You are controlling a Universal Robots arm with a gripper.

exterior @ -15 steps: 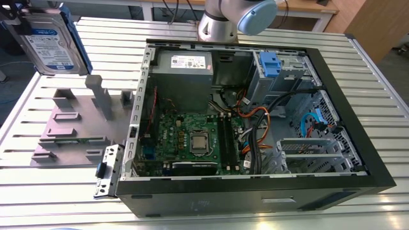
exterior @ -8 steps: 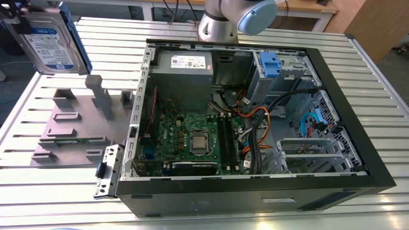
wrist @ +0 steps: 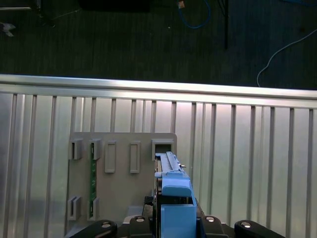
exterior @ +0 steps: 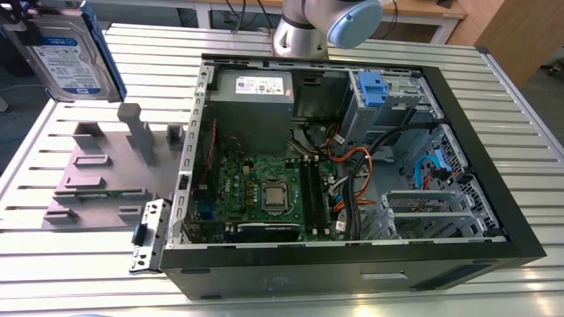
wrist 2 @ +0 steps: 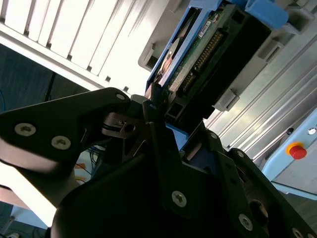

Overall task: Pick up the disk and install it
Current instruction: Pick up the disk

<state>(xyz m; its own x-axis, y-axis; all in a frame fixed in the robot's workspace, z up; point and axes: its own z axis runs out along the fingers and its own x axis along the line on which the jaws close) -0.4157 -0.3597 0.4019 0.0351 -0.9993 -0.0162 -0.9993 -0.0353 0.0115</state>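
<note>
Now hand clamped on disk; disk upright, lifted high above grey holder on worktop, well apart from open computer case. We judge: grip square, carry slow, avoid case wall.

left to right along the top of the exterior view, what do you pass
disk → power supply → blue latch in the case's drive bay
</note>
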